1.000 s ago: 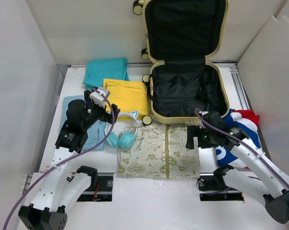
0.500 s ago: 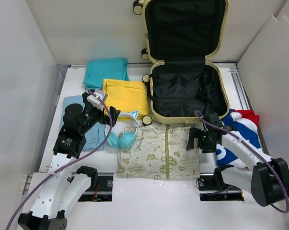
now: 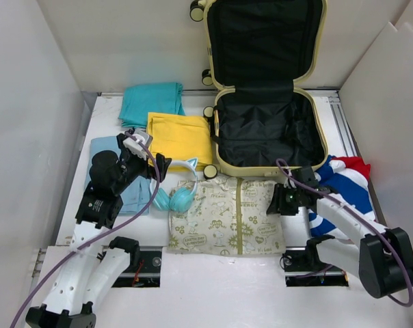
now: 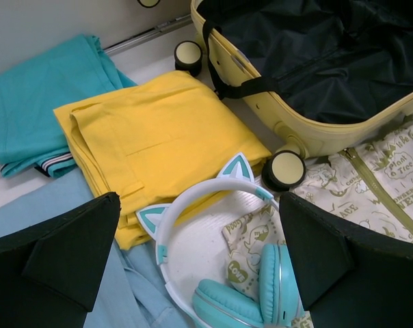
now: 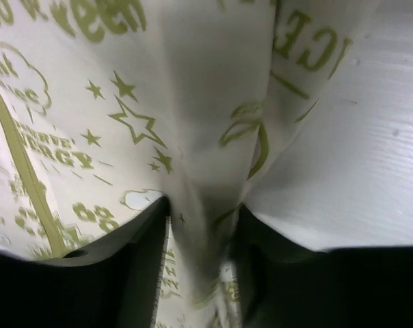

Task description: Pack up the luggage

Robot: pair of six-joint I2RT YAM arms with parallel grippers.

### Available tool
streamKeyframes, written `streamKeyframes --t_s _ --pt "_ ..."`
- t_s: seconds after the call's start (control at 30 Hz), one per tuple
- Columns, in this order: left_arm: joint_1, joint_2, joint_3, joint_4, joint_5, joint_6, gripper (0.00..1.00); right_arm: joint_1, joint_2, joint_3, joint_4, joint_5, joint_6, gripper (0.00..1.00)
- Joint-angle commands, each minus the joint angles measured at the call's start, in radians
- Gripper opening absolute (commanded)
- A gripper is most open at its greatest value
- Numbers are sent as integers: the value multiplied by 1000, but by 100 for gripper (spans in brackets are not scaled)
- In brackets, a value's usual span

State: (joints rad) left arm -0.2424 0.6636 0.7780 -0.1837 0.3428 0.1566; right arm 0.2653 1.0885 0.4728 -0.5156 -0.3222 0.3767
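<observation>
Right end effector (image 3: 283, 199): fingers closing around a fold at the right edge of the printed cream cloth (image 3: 227, 215), the fabric bunching up between the dark pads in the right wrist view. The grip sits at the margin, probably so that the piece can be lifted or dragged without gathering the whole spread. Printed cream cloth: green lettering, stars and a green zip down the middle; lies flat on the counter (image 3: 213, 273) just in front of the luggage (image 3: 247, 171), its far edge touching the near rim. Left end effector (image 3: 162, 167): fingers spread wide, nothing held, hanging above the cat-ear headphones (image 3: 182, 198), seemingly poised for them or the clothes beside them. Cat-ear headphones: teal cups, white band, resting partly on the cloth's left corner and beside a suitcase wheel. Yellow folded garment (image 3: 180, 137): just left of the luggage, overlapping the teal folded garment (image 3: 152, 102) behind it. Light-blue garment (image 3: 135, 195): flat at left, partly hidden under the left arm. Red, white and blue garment (image 3: 343, 178): heaped at the right, near the luggage's near right corner. Luggage: pale yellow shell at centre rear, laid open, lid standing up against the back wall so that the lower half is free for loading; black lining visible in both halves; no item inside either. Packing judged barely begun.
</observation>
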Motion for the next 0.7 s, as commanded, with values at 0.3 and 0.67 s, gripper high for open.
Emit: streamKeyframes --t_s 0.3,0.67 --pt "-3 -32 -17 76 -14 15 100 24 -162 -57 4 -61 28 0" --pt "-3 -32 -26 109 -42 24 100 285 -245 258 -311 121 106 0"
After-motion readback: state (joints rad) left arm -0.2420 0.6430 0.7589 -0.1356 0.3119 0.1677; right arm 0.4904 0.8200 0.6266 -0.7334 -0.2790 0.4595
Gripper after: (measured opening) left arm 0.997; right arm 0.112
